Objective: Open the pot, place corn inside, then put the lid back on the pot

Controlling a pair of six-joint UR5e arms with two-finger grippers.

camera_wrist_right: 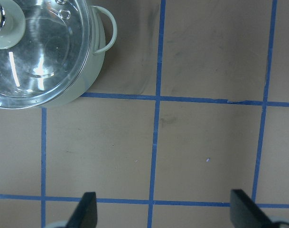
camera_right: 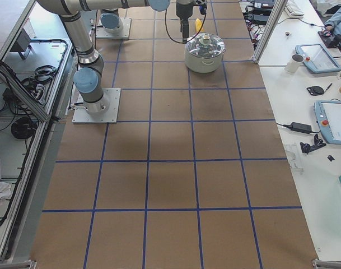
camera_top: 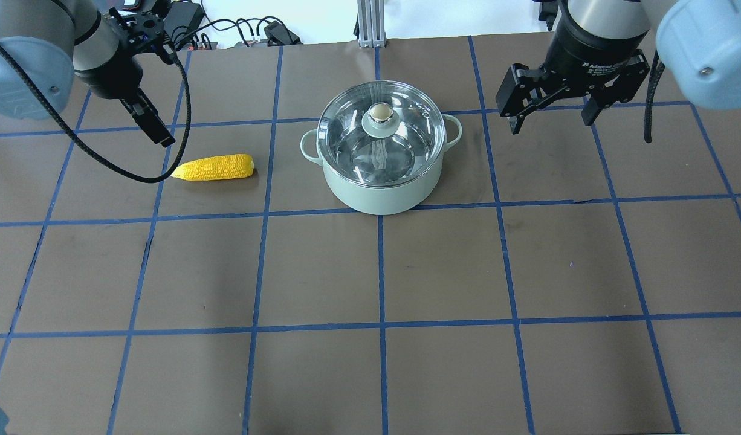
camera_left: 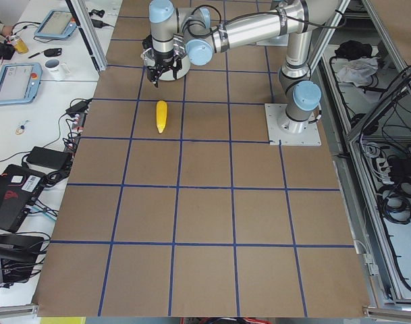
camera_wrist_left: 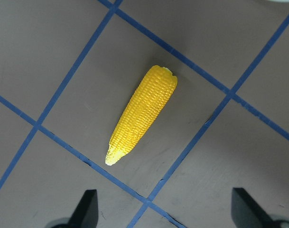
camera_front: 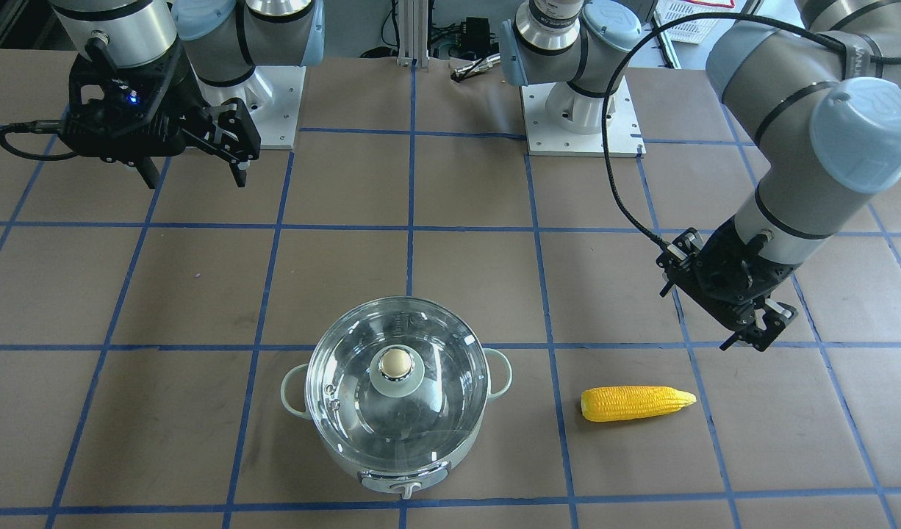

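Note:
The mint-green pot stands at the far middle of the table with the glass lid on it, its beige ball knob upright. The yellow corn lies flat on the table to the pot's left, pointed end away from the pot. My left gripper hovers open and empty just behind the corn; the left wrist view shows the corn ahead of the spread fingertips. My right gripper hovers open and empty to the right of the pot, apart from it.
The brown table carries a blue tape grid. Both arm bases stand on the robot's side. A black cable loops down from the left arm near the corn. Desks with tablets lie past the far edge.

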